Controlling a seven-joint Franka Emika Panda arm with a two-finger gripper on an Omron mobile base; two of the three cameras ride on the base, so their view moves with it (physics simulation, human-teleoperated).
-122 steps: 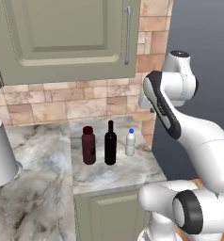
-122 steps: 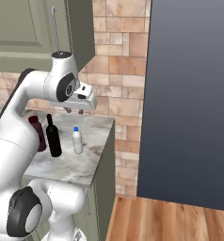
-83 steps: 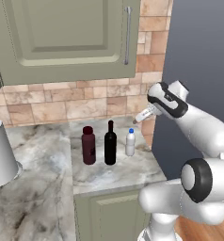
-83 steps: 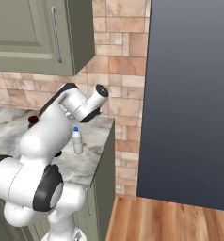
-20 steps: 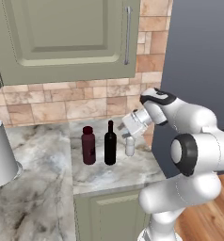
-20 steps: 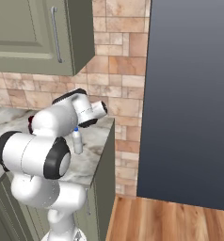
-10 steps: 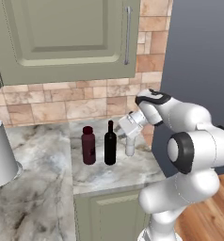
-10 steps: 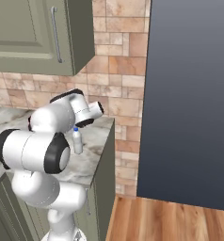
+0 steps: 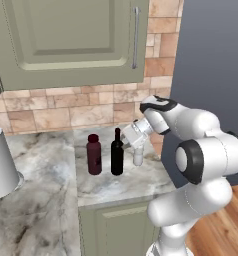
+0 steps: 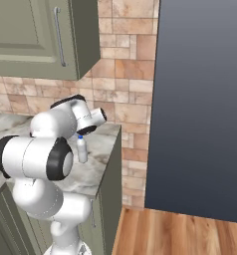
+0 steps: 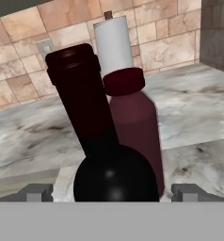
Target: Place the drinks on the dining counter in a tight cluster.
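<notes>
Three drinks stand in a row on a marble counter (image 9: pixel 106 182) against the brick wall: a stout maroon bottle (image 9: pixel 94 155), a tall black wine bottle (image 9: pixel 117 154) and a small whitish bottle (image 9: pixel 138 158) with a blue cap (image 10: pixel 80 137). My gripper (image 9: pixel 127 136) is open just right of the wine bottle's neck, above the small bottle. In the hand view the wine bottle (image 11: pixel 102 141) rises close between the fingertips (image 11: pixel 36 192) of the gripper (image 11: pixel 113 192), with the maroon bottle (image 11: pixel 136 127) behind it. The dining counter is out of view.
A white cylinder (image 9: pixel 1 162) stands at the counter's left, also behind the bottles as a white cylinder (image 11: pixel 114 42). Green wall cabinets (image 9: pixel 71 40) hang overhead. A tall dark panel (image 10: pixel 200 99) rises right of the counter's end. Wooden floor (image 10: pixel 180 234) lies below.
The hand has eased a little left and down, closer to the wine bottle's neck. The bottles have not moved and the jaws stay open.
</notes>
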